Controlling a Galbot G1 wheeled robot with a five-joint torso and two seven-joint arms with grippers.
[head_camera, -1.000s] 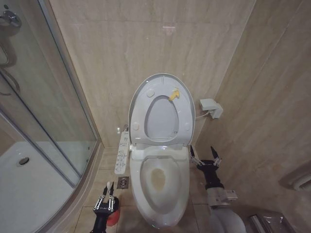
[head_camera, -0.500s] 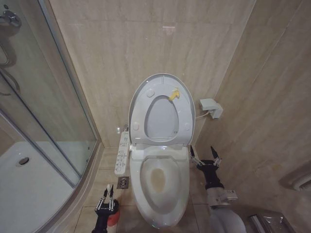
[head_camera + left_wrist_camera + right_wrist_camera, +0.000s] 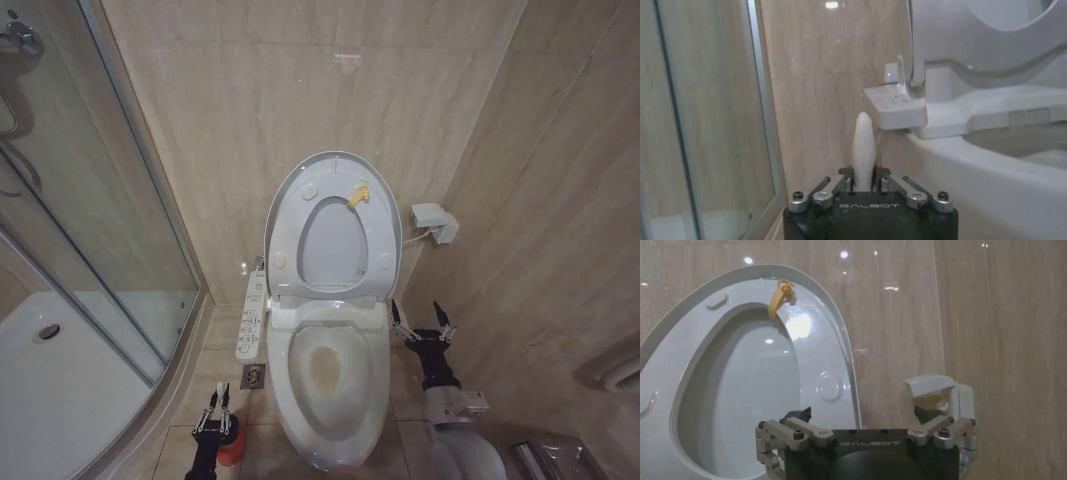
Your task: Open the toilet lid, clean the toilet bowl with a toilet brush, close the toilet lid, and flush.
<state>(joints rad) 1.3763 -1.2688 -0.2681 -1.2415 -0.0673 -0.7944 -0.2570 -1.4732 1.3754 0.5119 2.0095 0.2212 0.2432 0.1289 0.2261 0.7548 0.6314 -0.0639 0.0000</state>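
So the lid (image 3: 335,225) is already standing up behind the bowl (image 3: 330,385), and I'm pinching the brush (image 3: 863,150) handle with my left gripper (image 3: 218,408) over its red cup left of the bowl. Right gripper (image 3: 420,318) is sitting spread beside the bowl. Scrubbing, closing, flushing all left. Both grippers are reading GALBOT

Toilet bowl (image 3: 330,375): mouth unobstructed from above, toilet lid (image 3: 335,225) upright against the wall. Left passage: narrow, between bowl and shower glass (image 3: 90,250) (button panel (image 3: 252,315) juts into it), where my left tool (image 3: 217,408) stands. Right passage: my right tool (image 3: 420,318) between bowl and side wall.
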